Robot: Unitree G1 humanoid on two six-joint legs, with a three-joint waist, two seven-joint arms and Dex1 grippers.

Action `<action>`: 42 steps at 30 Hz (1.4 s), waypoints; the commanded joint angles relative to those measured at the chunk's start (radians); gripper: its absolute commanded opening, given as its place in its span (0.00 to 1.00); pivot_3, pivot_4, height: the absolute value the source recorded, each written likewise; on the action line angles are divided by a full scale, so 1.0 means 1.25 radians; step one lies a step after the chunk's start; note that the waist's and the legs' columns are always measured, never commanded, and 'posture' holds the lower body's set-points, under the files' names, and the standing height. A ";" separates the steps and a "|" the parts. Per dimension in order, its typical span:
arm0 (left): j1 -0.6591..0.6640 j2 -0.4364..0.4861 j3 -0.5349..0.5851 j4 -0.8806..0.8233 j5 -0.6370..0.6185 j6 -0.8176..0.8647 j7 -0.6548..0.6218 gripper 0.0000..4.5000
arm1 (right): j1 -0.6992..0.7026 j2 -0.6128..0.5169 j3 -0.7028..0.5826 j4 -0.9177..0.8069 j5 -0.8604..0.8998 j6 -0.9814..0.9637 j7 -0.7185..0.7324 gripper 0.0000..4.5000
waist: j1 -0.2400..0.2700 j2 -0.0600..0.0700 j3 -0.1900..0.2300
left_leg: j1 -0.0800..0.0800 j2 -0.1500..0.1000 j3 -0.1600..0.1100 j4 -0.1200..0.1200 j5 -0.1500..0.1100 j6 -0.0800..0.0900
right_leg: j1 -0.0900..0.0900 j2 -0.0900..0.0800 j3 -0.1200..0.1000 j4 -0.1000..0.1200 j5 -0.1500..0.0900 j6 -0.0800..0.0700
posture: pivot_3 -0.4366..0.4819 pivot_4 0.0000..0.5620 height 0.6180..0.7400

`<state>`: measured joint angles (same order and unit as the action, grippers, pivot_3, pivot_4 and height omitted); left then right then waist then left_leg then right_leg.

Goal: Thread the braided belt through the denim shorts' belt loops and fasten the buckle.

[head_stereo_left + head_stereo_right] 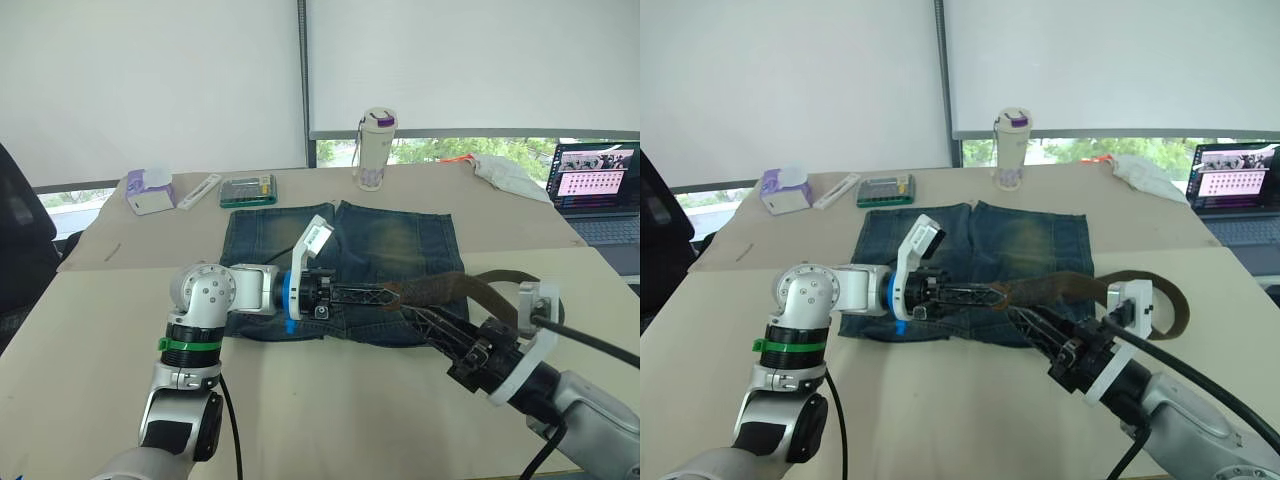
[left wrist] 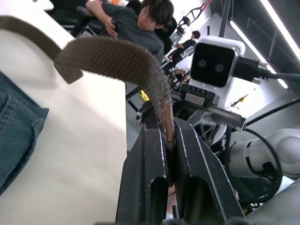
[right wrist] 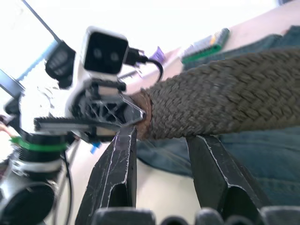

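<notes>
The shorts [image 1: 340, 268] lie flat in the middle of the head views, waistband along their lower edge, legs toward the top of the frame. The belt [image 1: 440, 290] is held above the waistband right of centre; its tip is clamped between the closed fingers of the left gripper [image 1: 385, 295], as the left wrist view shows, with the strap arching away from the pinch. From there the strap runs to the right and curls into a loop near the right edge of the frame. The right gripper [image 1: 425, 320] sits just under the strap close to the tip, its fingers apart on either side of the belt [image 3: 225, 98] without pressing it.

The buckle and the belt loops cannot be made out, so no loop is judged to be threaded yet. For the step in hand, the tip is best kept flat and pointed along the waistband, and lowered until it lines up with a loop's opening. The strap should be steadied by the right gripper near the tip, so that the free loop is not dragged across the denim and the shorts are not bunched.
</notes>
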<state>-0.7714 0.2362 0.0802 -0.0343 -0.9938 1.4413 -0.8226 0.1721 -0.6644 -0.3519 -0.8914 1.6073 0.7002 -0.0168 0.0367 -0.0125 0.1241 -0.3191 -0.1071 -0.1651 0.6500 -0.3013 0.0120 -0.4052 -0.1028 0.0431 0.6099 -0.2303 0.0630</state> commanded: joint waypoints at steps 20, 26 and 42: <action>0.024 0.068 -0.037 -0.034 -0.050 -0.014 0.000 0.00 | -0.046 -0.072 0.048 -0.007 0.010 -0.085 -0.039 0.01 | -0.001 0.003 -0.002 | 0.000 0.000 0.000 0.000 0.000 0.000 | 0.000 0.001 0.000 0.000 0.000 0.000 | 0.48 0.27 1.00; 0.025 0.072 -0.043 -0.033 -0.047 -0.026 -0.002 0.00 | -0.020 -0.118 0.051 -0.001 -0.007 -0.076 -0.009 0.01 | -0.001 0.003 -0.001 | 0.000 0.000 0.000 0.000 0.000 0.000 | 0.000 0.001 0.000 0.000 0.000 0.000 | 0.48 0.27 1.00; 0.034 0.088 -0.052 -0.054 -0.050 -0.035 -0.007 0.00 | -0.012 -0.162 0.041 0.026 -0.014 -0.075 0.034 0.13 | 0.000 0.000 0.000 | 0.000 0.000 0.000 0.000 0.000 0.000 | 0.000 0.001 0.000 -0.001 0.000 0.000 | 0.48 0.27 1.00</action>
<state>-0.7268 0.3393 0.0148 -0.0642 -1.0407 1.4154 -0.8173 0.1723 -0.8643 -0.2888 -0.8478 1.5834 0.6165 0.0173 0.0363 -0.0124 0.1241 -0.3195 -0.1068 -0.1651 0.6495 -0.3014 0.0121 -0.4053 -0.1019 0.0433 0.6091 -0.2303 0.0629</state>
